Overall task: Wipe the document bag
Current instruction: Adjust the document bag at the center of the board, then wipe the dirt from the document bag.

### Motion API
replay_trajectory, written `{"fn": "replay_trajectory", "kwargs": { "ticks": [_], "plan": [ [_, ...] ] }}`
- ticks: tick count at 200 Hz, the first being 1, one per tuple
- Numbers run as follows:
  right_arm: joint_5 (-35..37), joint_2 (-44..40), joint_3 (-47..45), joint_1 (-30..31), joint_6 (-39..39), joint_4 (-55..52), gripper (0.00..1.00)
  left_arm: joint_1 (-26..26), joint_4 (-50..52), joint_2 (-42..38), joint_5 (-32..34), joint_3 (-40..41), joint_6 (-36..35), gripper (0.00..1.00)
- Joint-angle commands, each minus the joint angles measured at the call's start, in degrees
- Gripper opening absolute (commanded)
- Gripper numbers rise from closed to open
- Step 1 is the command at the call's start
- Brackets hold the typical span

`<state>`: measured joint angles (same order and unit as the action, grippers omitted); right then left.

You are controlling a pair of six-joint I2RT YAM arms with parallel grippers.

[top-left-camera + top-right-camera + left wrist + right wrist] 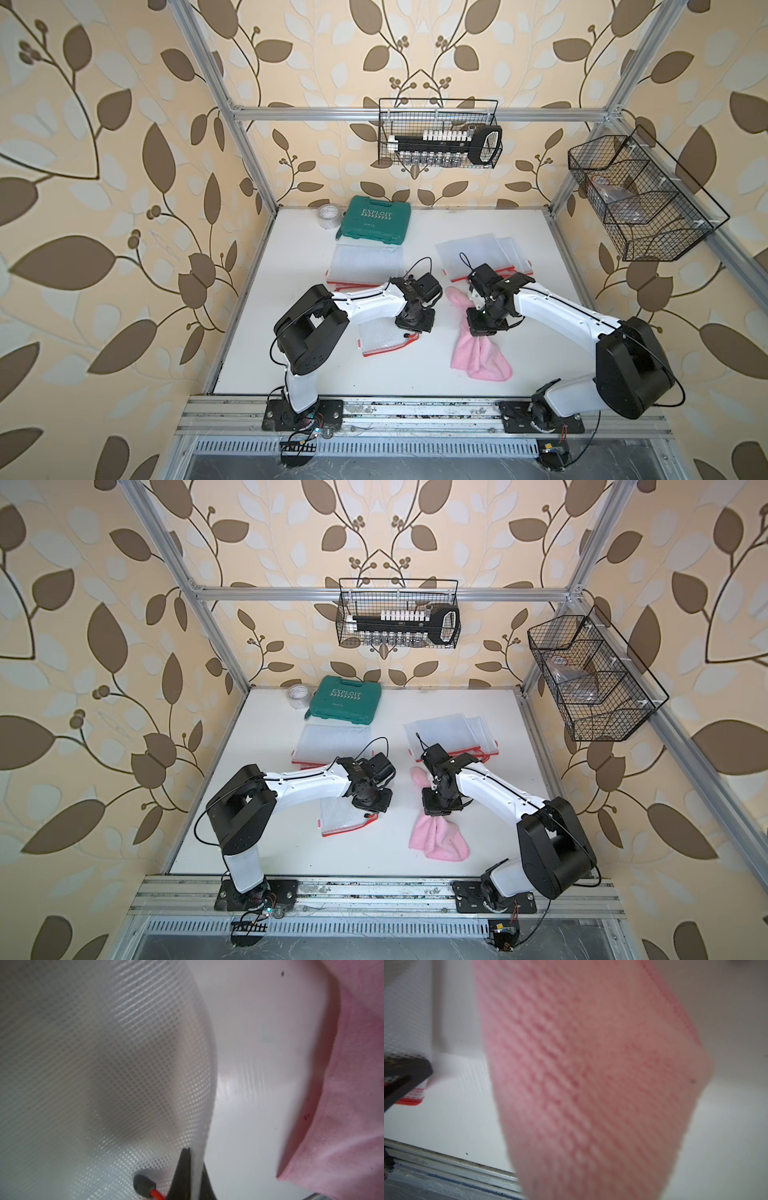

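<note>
Document bag (380, 338) lies crosswise, red zipper edge (386, 350) facing front rail (415, 409).

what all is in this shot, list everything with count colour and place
document bag: one, clear mesh with red zip edge, front of the table, one edge pinched by the left gripper
bag piles: two, same clear and red, mid table, the second further right; number per pile unclear
cloth: one, pink, front of the table, bunched under the right gripper
case: one, green, back of the table
tape roll: one, clear, beside the case
wire baskets: two, black, one on the back wall holding a black and white tool set, one on the right wall
table: one, white
left gripper: one, black, shut on the document bag
right gripper: one, black, shut on the cloth
</note>
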<state>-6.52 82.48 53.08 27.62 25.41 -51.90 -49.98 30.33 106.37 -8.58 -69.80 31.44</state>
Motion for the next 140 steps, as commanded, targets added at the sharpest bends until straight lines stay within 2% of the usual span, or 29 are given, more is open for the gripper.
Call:
{"fn": "replay_trajectory", "kwargs": {
  "ticks": [1, 16, 35, 43, 66, 90, 106, 127, 140],
  "plan": [
    [0.9, -2.3, 0.7, -0.1, -0.9, -2.5, 0.0, -0.6, -6.6, 1.1, -4.9, -1.5, 2.4, 0.0],
    [0.9, -2.7, 1.5, -0.1, -1.2, -3.3, 0.0, -0.6, -7.7, 1.6, -6.0, -1.1, 3.1, 0.11],
    [0.9, -3.2, 2.4, -0.2, -1.4, -3.8, 0.0, -0.6, -8.7, 1.3, -6.8, -0.4, 3.5, 0.34],
    [0.8, -3.2, 3.0, -0.2, -1.5, -4.1, 0.0, -0.6, -8.9, 0.8, -6.7, 0.0, 3.7, 0.39],
    [-0.1, -3.0, 5.5, 0.0, -1.7, -5.0, 0.0, -0.6, -8.5, -1.4, -5.7, 0.4, 4.0, 0.46],
    [-0.4, -2.3, 10.4, 1.7, -1.9, -6.3, 0.0, 0.7, -5.1, -7.3, -0.4, 2.0, 5.4, 0.48],
    [0.3, -0.5, 14.9, 4.0, -1.9, -7.4, 0.0, 4.5, -4.5, -12.6, 0.2, 5.7, 8.0, 0.5],
    [1.0, 2.8, 20.4, 7.0, -2.0, -8.0, 0.0, 10.4, -6.0, -18.7, -2.8, 12.2, 10.2, 0.57],
    [1.2, 5.2, 22.8, 8.2, -2.0, -8.1, 0.0, 12.4, -6.8, -20.1, -4.9, 14.6, 9.9, 0.58]
  ]
}}
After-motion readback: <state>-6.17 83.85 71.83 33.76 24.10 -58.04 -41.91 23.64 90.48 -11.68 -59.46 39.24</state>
